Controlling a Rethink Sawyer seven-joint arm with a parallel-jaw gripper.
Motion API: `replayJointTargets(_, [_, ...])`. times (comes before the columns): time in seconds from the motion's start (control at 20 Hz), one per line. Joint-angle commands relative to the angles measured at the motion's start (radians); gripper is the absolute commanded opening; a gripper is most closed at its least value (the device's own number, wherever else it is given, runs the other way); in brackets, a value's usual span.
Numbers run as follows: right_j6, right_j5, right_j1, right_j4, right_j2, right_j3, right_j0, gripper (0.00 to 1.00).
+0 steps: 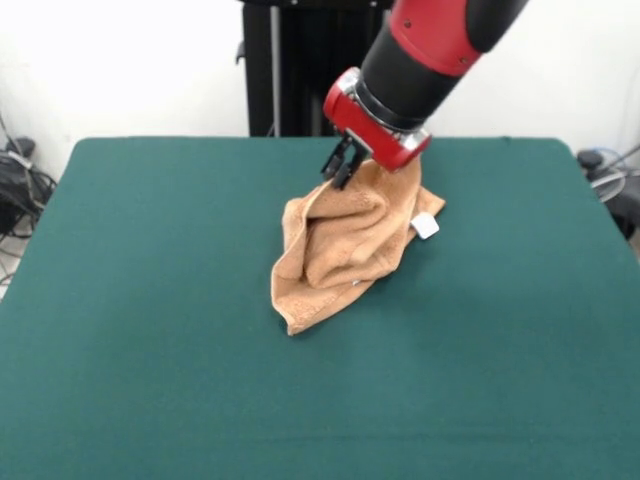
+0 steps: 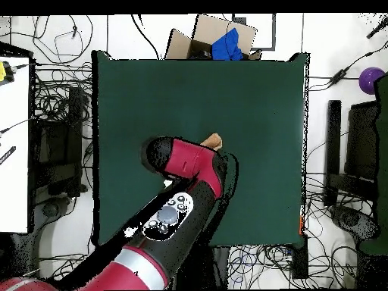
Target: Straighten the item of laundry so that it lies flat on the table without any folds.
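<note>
Table open around bunched towel.

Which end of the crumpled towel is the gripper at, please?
The gripper is at the towel's raised far end, beside the white tag, not the low near corner.

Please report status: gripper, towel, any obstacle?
Gripper at towel's top edge, grip unclear. Towel crumpled, folded, partly raised off table. No obstacle seen.
</note>
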Motion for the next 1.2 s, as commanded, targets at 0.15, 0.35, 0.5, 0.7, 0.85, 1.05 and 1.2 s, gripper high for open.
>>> replayJointTargets(0.15, [0.018,0.047,-0.108,-0.020,0.208,0.096,-0.054,0.00])
replayJointTargets(0.35, [-0.009,0.106,-0.153,-0.042,0.218,0.084,-0.072,0.00])
replayJointTargets(0.5, [-0.022,0.155,-0.185,-0.061,0.224,0.072,-0.083,0.00])
replayJointTargets(0.7, [-0.028,0.216,-0.215,-0.079,0.229,0.052,-0.092,0.00])
replayJointTargets(0.85, [-0.038,0.257,-0.241,-0.095,0.234,0.043,-0.098,0.00])
replayJointTargets(1.05, [-0.038,0.314,-0.258,-0.113,0.232,0.016,-0.102,0.00])
replayJointTargets(1.2, [-0.037,0.348,-0.268,-0.126,0.235,0.000,-0.106,0.00])
